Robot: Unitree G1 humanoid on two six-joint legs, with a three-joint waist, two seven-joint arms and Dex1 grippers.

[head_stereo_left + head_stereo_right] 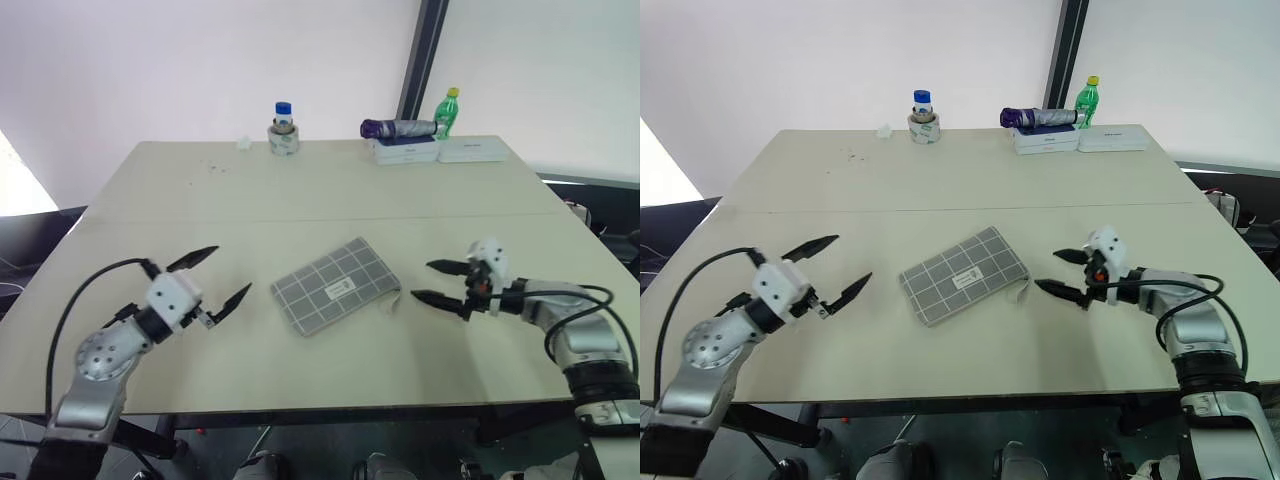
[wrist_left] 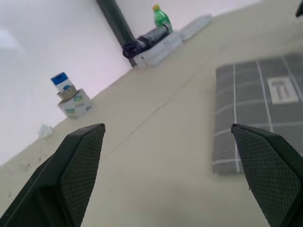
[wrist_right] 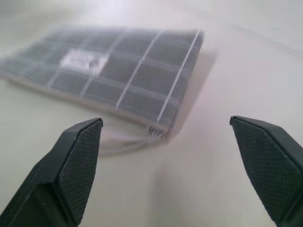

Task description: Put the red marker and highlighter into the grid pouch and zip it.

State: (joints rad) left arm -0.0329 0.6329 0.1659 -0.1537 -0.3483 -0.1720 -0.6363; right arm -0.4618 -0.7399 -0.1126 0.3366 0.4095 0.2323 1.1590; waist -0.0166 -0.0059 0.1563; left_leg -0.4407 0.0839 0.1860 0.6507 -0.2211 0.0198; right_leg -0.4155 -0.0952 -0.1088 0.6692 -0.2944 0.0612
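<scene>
We are seeing the grid pouch, grey with white lines and a small white label, lying flat and angled mid-table toward the near edge.

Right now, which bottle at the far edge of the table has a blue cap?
The small bottle standing inside the tape roll, far left. The green bottle has a yellow cap.
</scene>
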